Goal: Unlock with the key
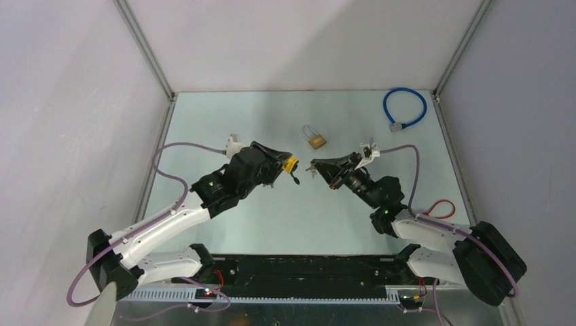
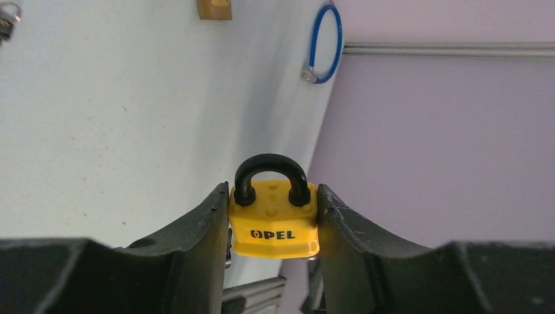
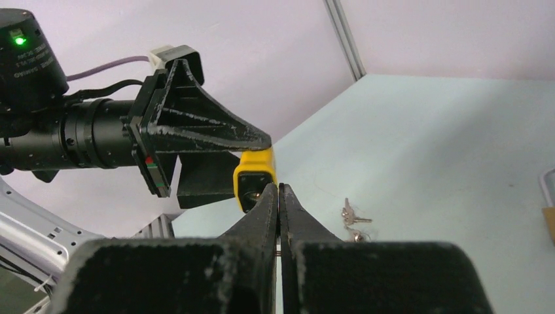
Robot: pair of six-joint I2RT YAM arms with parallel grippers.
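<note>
A yellow padlock (image 1: 291,165) with a black shackle is clamped by its sides between my left gripper's (image 1: 284,167) fingers and held above the table. In the left wrist view the padlock (image 2: 273,226) sits shackle-up between the two fingers of my left gripper (image 2: 273,196). My right gripper (image 1: 314,167) is shut, its tips a short way right of the padlock. In the right wrist view its closed tips (image 3: 279,190) point at the padlock's dark underside (image 3: 256,180). A thin key seems pinched between them and is mostly hidden.
A brass padlock (image 1: 315,139) lies on the table behind the grippers. A blue cable loop (image 1: 405,107) lies at the back right and a red loop (image 1: 441,207) beside the right arm. Loose keys (image 3: 353,216) lie on the table beyond the right gripper.
</note>
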